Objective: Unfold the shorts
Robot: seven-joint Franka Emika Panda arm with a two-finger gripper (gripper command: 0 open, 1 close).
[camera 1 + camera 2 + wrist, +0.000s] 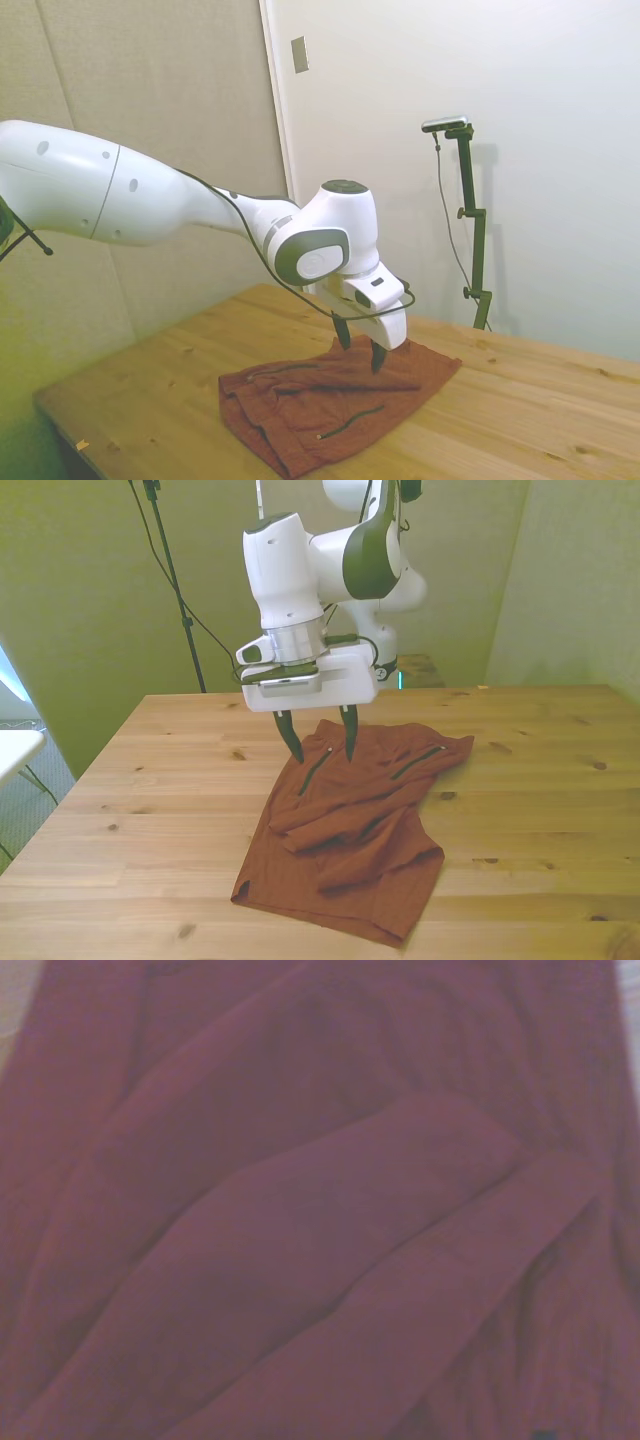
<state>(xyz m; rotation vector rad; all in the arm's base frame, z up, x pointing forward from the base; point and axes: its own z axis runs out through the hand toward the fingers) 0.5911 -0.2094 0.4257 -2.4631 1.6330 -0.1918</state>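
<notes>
Garment: the shorts (350,830) lie on the wooden table (150,780), roughly mid-table in the front view and reaching toward its near edge. They are not flat; a loose flap is doubled across the middle and several diagonal creases run through the cloth.

Pocket lines: two thin dark lines show on the far part of the shorts in the front view, one (318,770) just under the fingertips, another (417,760) toward the front view's right.

Gripper: the gripper (320,743) points straight down over the far part of the shorts, on the front view's left of the garment.

Fingers: the two dark fingers (291,735) stand apart, nothing between them. Their tips hover several centimetres above the fabric, not touching it.

Side view check: the gripper (360,350) hangs over the far portion of the shorts (330,405), fingers spread.

Wrist view: filled with blurred red fabric (320,1220) in overlapping folds, which fits a camera held close above the garment.

Assessment of placement: the spread, vertical pose suggests a pinch is being lined up on an upper layer, so that it can be drawn off the layer beneath.

Progress: judged early; the shorts are folded over themselves.

Risk: pinching both layers at once would drag the whole garment rather than open it.
</notes>
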